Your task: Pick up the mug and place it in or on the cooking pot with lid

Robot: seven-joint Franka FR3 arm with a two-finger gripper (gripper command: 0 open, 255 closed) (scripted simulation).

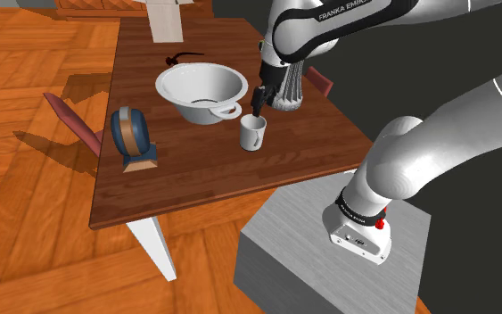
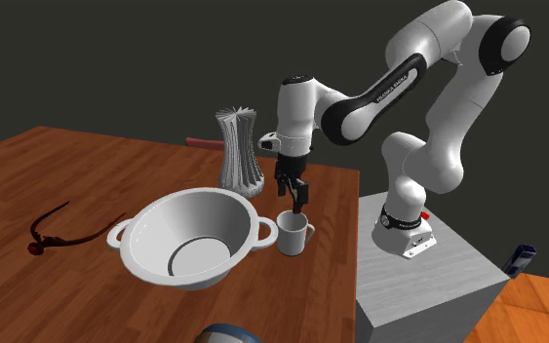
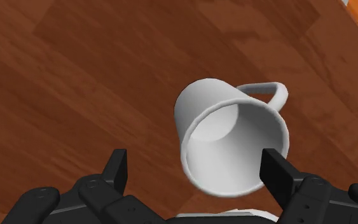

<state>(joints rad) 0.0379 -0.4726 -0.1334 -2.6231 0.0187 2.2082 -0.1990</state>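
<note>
Standing upright on the brown wooden table (image 1: 195, 183), the plain white mug with a loop handle (image 1: 253, 134) (image 2: 294, 234) (image 3: 231, 137) sits just beside one ear handle of the wide white two-handled cooking pot (image 1: 176, 96) (image 2: 155, 234). No lid shows on the pot. The mug is empty, and so, as far as I can see, is the pot, apart from a dark curved line across its floor.

The all-black two-finger gripper (image 1: 258, 96) (image 2: 294, 200) (image 3: 196, 172) hangs right above the mug with its jaws spread and nothing between them gripped. In the wrist view one finger stands clear of the mug's side while the other overlaps the rim near the handle. The step in hand looks like the descent to grasp. To do it well, the hand should probably shift a little so that both fingers straddle the body, or one drops cleanly inside the rim. It should go straight down, keep off the handle and close gently so the mug does not tip toward the pot.

Farther off stand a white ribbed vase-like thing (image 2: 239, 148), a round blue-and-brown object (image 1: 131, 138) and a dark red stringy thing (image 2: 58, 234).
</note>
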